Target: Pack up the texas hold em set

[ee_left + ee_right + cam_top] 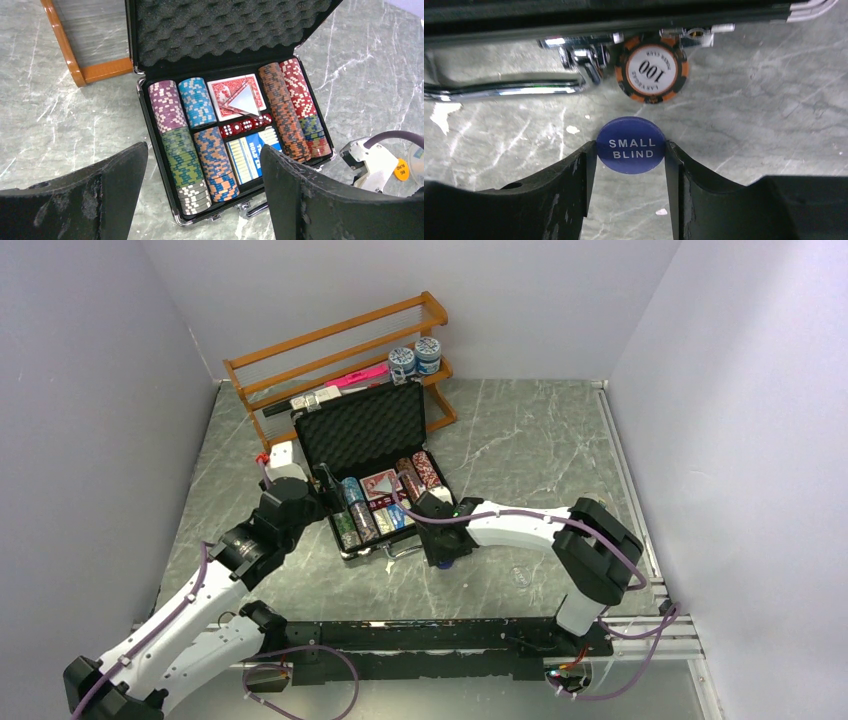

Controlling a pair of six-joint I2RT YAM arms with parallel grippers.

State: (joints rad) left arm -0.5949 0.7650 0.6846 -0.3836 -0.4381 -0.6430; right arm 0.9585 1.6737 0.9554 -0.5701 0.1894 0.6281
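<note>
Because the blue round plastic disc marked SMALL BLIND lies flat on the grey marbled worktop, just in front of the small black ribbed briefcase, your right jaws stand low over it. They are clamped against its rim on both sides, which looks like the grip for lifting it into the case. Your left jaws hang wide apart and empty by the case's left side, probably keeping out of the way. The briefcase sits open mid-worktop with its foam-lined lid raised; rows of striped poker chips, a red card deck, a blue card deck and red dice fill its compartments. Mind the orange-and-black round 100 chip lying loose against the case front, near the disc, and the chrome metal handle beside it, since both crowd your lift path. Behind the lid stands an orange wooden rack carrying two blue-and-white lidded jars, well apart from your work.
</note>
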